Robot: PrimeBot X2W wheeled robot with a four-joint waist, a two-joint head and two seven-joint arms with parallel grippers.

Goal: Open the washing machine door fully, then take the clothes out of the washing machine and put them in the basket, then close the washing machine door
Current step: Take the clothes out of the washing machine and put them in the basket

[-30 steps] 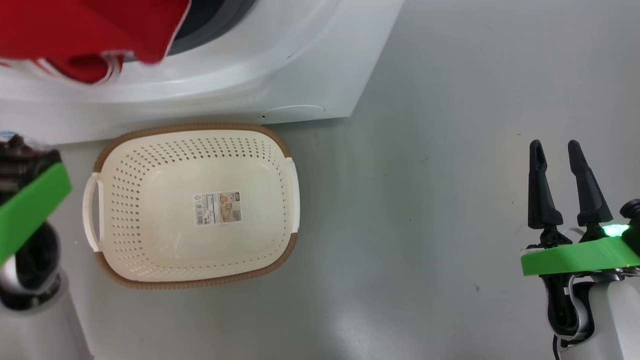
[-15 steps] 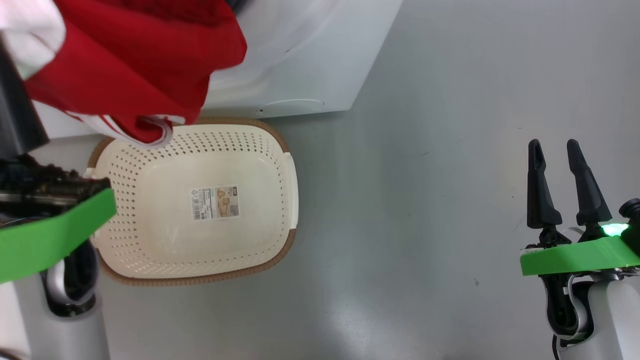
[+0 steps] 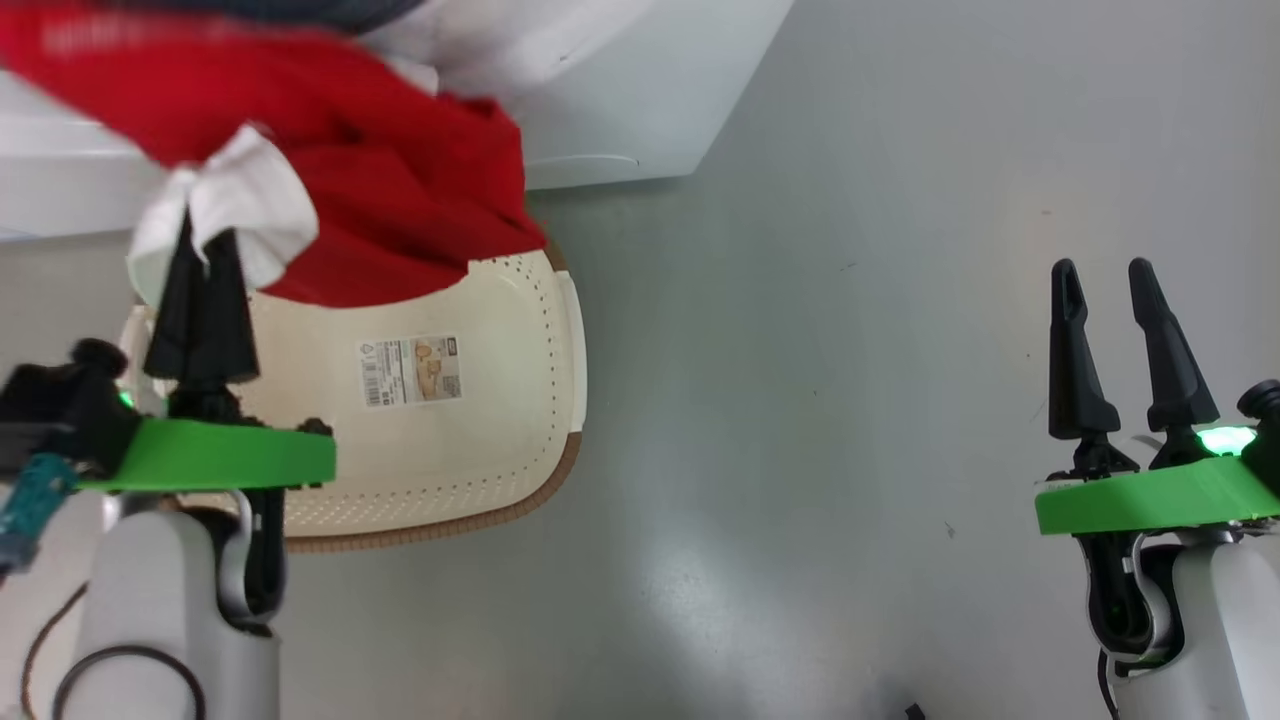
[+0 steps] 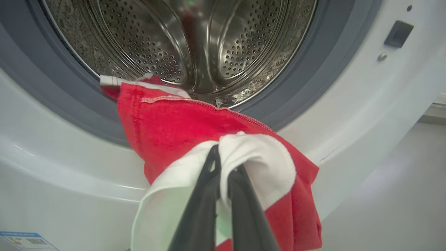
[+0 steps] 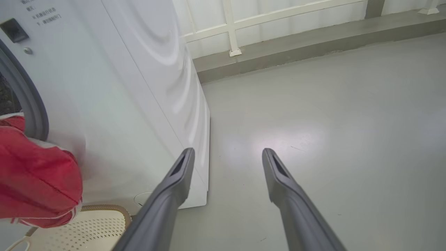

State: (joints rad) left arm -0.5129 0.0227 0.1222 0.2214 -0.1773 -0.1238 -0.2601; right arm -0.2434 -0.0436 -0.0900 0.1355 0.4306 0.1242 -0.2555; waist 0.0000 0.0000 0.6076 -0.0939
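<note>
My left gripper [image 3: 205,232] is shut on a white panel of the red clothes [image 3: 400,200], above the left side of the cream basket [image 3: 500,400]. The garment drapes over the basket's far edge. In the left wrist view the fingers [image 4: 205,195] pinch the white fabric, and the clothes [image 4: 181,125] trail back over the grey rubber ring [image 4: 35,80] into the steel drum [image 4: 195,45] of the washing machine [image 3: 620,120]. The washing machine door is out of view. Far to the right, my right gripper [image 3: 1105,265] stands open over bare floor, holding nothing.
The grey floor [image 3: 800,400] stretches right of the basket. In the right wrist view the open right gripper [image 5: 226,151] points past the machine's white side [image 5: 139,87] toward a low ledge with a white railing [image 5: 278,52]. A blue label [image 4: 24,240] marks the machine's lower corner.
My left gripper has moved down, pulling the red garment out and down over the basket's far edge. The right arm has stayed put.
</note>
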